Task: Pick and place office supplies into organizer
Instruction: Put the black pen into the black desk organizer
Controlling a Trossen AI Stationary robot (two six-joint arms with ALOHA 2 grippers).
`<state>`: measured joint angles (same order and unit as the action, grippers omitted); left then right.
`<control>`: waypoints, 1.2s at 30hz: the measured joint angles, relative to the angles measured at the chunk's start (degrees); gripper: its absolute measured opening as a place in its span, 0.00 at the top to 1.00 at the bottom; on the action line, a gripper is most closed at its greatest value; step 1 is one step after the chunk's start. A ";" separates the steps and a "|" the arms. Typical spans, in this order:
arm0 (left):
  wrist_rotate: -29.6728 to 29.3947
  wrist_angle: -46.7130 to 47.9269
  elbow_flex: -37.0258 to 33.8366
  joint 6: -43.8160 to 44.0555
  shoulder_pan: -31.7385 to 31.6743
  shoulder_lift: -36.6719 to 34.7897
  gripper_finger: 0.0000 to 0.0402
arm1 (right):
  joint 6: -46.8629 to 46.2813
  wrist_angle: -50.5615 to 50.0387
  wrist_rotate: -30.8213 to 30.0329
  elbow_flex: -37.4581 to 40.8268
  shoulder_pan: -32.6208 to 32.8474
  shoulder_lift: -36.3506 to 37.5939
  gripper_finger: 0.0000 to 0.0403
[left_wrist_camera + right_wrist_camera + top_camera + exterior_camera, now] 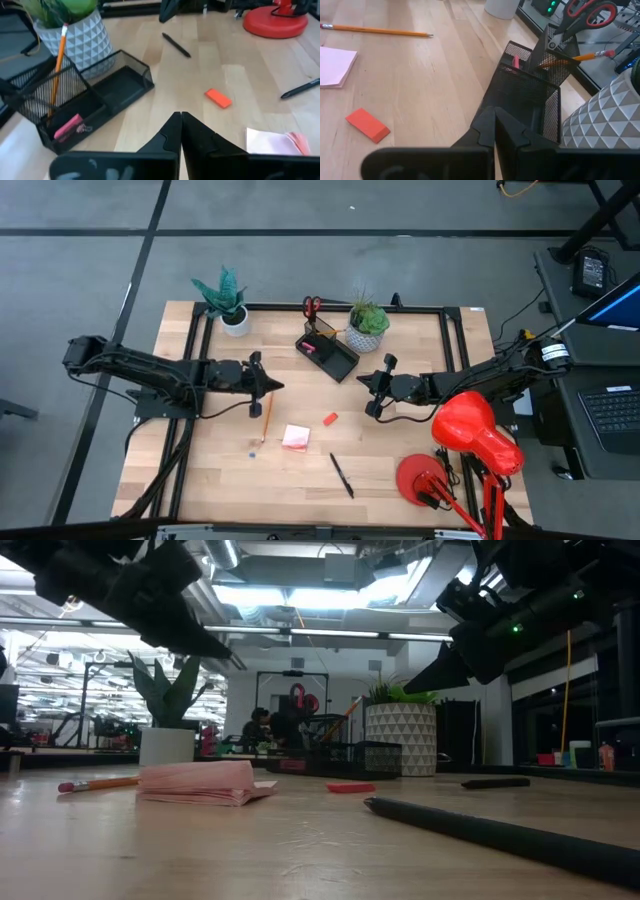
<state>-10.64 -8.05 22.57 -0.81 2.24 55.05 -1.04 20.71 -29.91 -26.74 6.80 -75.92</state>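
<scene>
The black mesh organizer (328,352) stands at the table's far middle. In it are red-handled scissors (585,12), a pencil (57,65) and a pink eraser (67,127). On the wood lie another pencil (266,418), a pink sticky-note pad (296,437), an orange-red eraser (330,418) and a black pen (342,475). A second pen (176,45) lies nearer my right arm. My left gripper (278,387) hangs shut above the table, left of the organizer, with nothing in it. My right gripper (362,380) hangs shut to the organizer's right, also with nothing in it.
Two potted plants in white pots (236,320) (366,332) flank the organizer at the far edge. A red desk lamp (470,430) and its round base (420,478) stand at the near right. Bare wood lies between the two grippers and along the near edge.
</scene>
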 joint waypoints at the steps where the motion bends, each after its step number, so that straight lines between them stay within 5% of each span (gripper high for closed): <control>1: -0.01 -0.39 0.00 -0.49 0.00 0.00 0.99 | 0.00 0.02 0.00 0.00 0.00 0.00 0.98; 15: 0.01 -1.43 0.00 -4.55 -0.02 0.00 1.00 | -0.20 -2.23 0.02 -2.91 1.43 0.30 0.98; 27: 0.71 -1.80 -0.37 -8.97 -0.59 -0.52 1.00 | -13.66 -48.88 0.07 -20.24 2.06 0.48 0.98; 36: 5.32 -16.12 -9.37 -5.93 -5.70 -2.36 1.00 | -13.75 -58.42 8.44 -25.68 2.08 0.48 0.98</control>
<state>-5.32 -24.16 13.19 -6.74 -3.46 52.69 -14.78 -37.70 -21.47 -52.42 8.88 -75.44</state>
